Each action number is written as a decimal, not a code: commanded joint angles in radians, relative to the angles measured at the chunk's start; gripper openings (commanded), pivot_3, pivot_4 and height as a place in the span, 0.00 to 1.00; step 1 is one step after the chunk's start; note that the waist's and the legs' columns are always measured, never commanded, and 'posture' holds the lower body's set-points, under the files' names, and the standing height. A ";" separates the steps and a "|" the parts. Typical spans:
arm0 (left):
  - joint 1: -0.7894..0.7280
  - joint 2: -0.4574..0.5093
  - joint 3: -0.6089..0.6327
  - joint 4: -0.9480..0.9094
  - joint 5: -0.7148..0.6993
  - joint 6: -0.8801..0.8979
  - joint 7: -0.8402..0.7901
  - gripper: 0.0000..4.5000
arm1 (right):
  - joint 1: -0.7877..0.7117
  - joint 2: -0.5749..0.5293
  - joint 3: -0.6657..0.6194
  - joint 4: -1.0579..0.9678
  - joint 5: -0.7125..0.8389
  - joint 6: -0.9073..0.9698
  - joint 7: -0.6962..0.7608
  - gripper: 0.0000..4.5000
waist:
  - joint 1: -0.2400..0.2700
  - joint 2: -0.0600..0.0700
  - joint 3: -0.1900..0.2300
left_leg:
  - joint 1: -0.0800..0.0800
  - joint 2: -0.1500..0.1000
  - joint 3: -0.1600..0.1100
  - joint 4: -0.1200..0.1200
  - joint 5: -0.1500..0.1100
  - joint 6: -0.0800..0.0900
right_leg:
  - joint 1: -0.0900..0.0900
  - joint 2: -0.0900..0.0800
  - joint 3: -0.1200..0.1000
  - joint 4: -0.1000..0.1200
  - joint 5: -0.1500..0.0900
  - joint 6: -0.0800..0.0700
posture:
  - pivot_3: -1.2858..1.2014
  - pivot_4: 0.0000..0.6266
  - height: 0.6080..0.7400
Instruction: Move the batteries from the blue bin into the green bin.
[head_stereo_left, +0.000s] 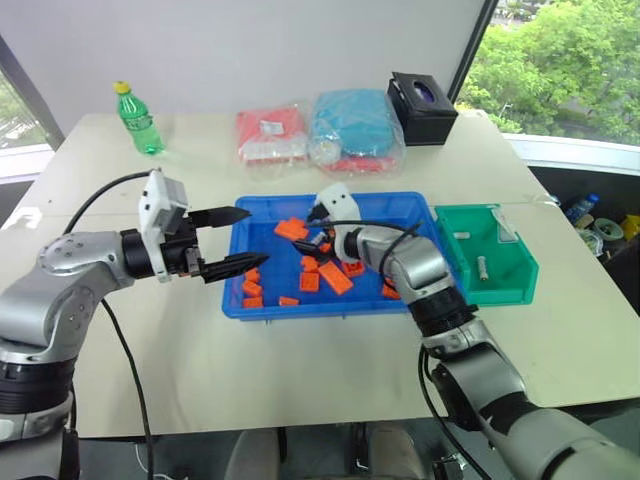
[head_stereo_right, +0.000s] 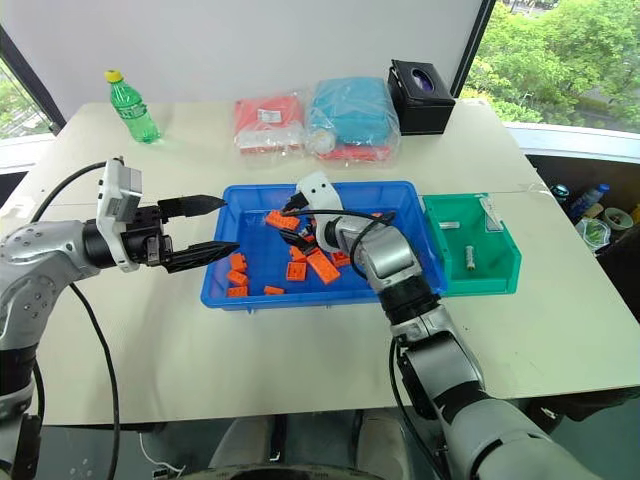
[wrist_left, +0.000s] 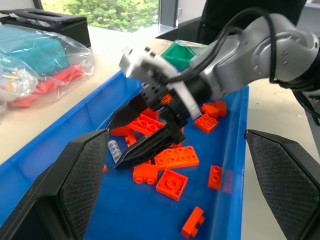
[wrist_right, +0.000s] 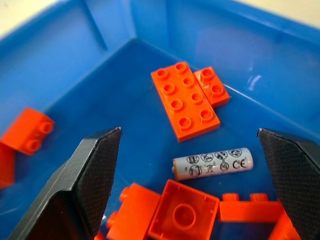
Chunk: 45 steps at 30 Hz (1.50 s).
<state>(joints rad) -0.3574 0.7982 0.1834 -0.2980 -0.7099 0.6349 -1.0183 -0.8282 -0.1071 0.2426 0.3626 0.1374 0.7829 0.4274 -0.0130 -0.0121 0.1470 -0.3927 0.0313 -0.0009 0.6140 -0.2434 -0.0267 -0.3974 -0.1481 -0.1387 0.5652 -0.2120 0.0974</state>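
In the head view we are seeing two batteries (head_stereo_left: 483, 267) already lying in the green bin (head_stereo_left: 520, 270) at centre right, while our right hand (head_stereo_left: 318, 240) is reaching, released, into the blue bin (head_stereo_left: 240, 300) at mid-frame and our left hand (head_stereo_left: 235, 240) is hovering spread and empty at its left rim. In the right wrist view we are framing one remaining battery (wrist_right: 212, 164) among orange blocks (wrist_right: 186, 100), between wide-apart fingers, so we are judging at least this one left to move.
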 joint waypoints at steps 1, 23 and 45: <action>0.000 0.012 0.041 -0.040 -0.024 0.002 0.013 1.00 | -0.049 0.002 0.004 0.069 -0.029 -0.074 0.023 0.99 | 0.000 0.000 0.000 | 0.000 0.000 0.000 0.000 0.000 0.000 | 0.000 0.000 0.000 0.001 0.000 0.000 | 0.52 0.24 0.87; -0.024 -0.005 0.029 -0.017 -0.012 -0.030 0.028 1.00 | -0.128 -0.036 0.087 0.138 -0.120 0.038 0.237 0.99 | 0.000 0.000 0.000 | 0.002 0.000 -0.001 0.000 0.000 0.000 | 0.001 0.000 0.000 0.004 0.000 0.002 | 0.52 0.24 0.87; -0.050 -0.029 0.007 0.026 0.018 -0.077 0.025 1.00 | -0.215 0.014 0.057 0.224 -0.130 0.058 0.215 0.50 | 0.000 -0.001 0.000 | 0.002 0.000 -0.002 0.001 0.000 0.000 | 0.001 0.000 0.000 0.012 0.000 0.003 | 0.52 0.24 0.87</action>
<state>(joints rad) -0.3805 0.7706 0.1808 -0.2655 -0.6927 0.5788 -0.9898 -1.0289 -0.0979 0.3148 0.6351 0.0034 0.8437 0.6445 -0.0132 -0.0129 0.1466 -0.3910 0.0311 -0.0030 0.6147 -0.2433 -0.0268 -0.3962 -0.1480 -0.1383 0.5771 -0.2115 0.1004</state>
